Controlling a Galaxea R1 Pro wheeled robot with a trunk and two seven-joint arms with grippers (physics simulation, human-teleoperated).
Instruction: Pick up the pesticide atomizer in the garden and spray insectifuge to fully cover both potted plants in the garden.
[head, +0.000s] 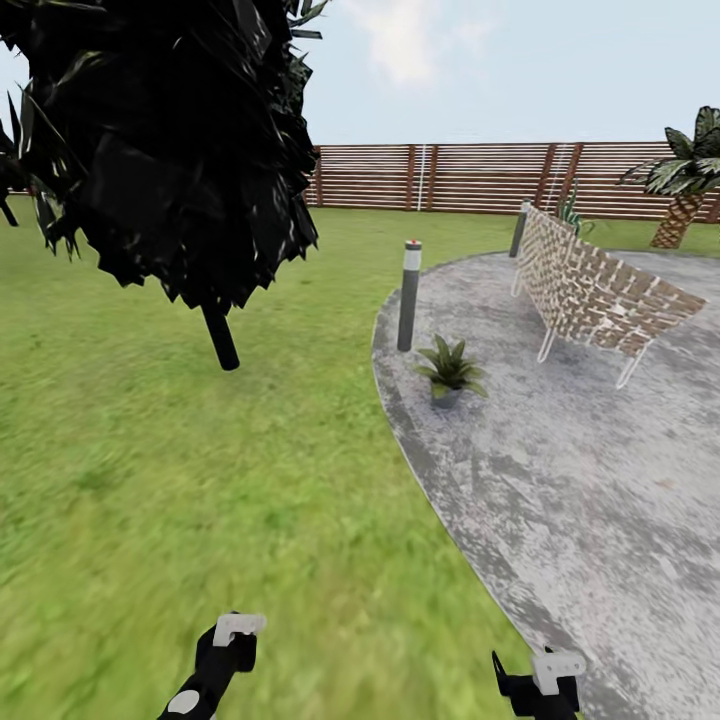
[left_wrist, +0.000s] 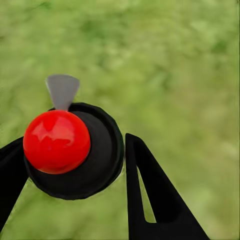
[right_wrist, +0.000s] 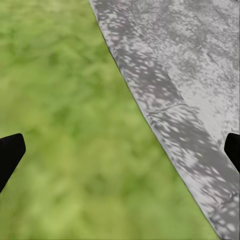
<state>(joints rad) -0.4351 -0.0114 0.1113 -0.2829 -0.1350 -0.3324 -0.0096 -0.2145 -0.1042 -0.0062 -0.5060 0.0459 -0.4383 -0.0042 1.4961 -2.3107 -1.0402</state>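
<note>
So both my arms hang low over the lawn (head: 200, 480). My left end effector (left_wrist: 75, 195) is closed around a red-knobbed black part showing between its fingers. My right end effector (right_wrist: 120, 155) is wide apart, above the patio (head: 600, 480) edge. One potted plant (head: 449, 368) sits on the patio beside a bollard lamp (head: 408, 295).

both my arms are cut off by the bottom edge of the head view, so i can't read my left pincer (head: 228, 640) or right pincer (head: 545, 680) there. in the right wrist view the fingertips (right_wrist: 10, 152) barely poke in from the edges. beneath my left pincer the lawn (left_wrist: 175, 65) is only green blur. the palm (head: 685, 180) far ahead is clipped.
</note>
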